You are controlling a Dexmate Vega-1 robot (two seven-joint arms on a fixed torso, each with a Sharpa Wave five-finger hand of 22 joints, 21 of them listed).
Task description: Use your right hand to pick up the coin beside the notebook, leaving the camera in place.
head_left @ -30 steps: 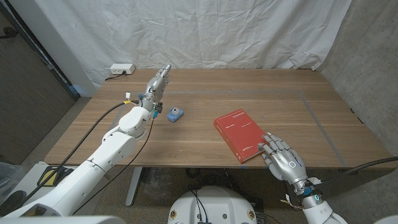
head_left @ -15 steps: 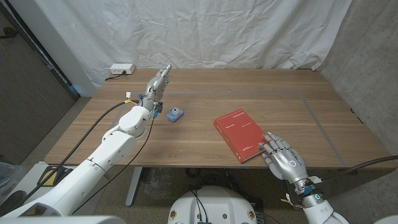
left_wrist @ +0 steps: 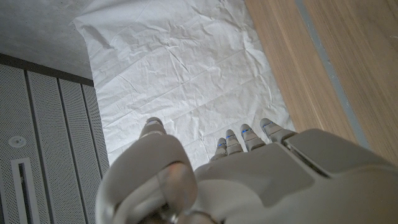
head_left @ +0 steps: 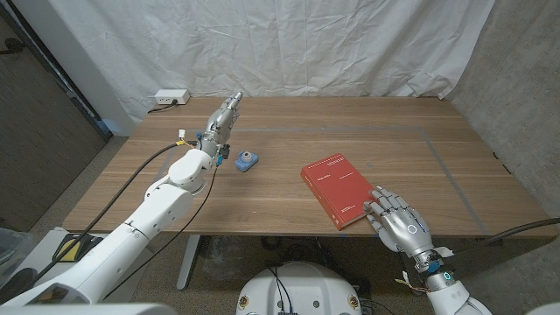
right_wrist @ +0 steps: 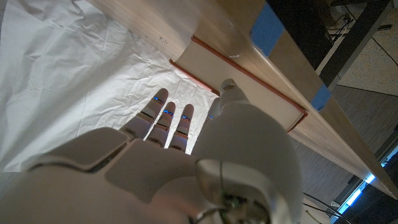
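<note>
Near surface's front edge, right of middle: red notebook (head_left: 339, 189) lies flat, angled. Right robot hand (head_left: 398, 220) at notebook's front-right corner, fingers apart, tips touching or just over cover, holding nothing. Coin too small to make out; presumably beside notebook. Judgement: coin thin, light, stiff, slippery, hard to lift flat; pinch its rim, or slide it toward edge first. Small blue camera (head_left: 246, 160) left of middle, well apart. Left robot hand (head_left: 222, 116) near back-left, fingers extended, empty.

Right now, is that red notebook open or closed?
Closed. The red notebook lies flat on the table with its cover up; the right wrist view shows its page edges pressed together, beside the right hand.
</note>
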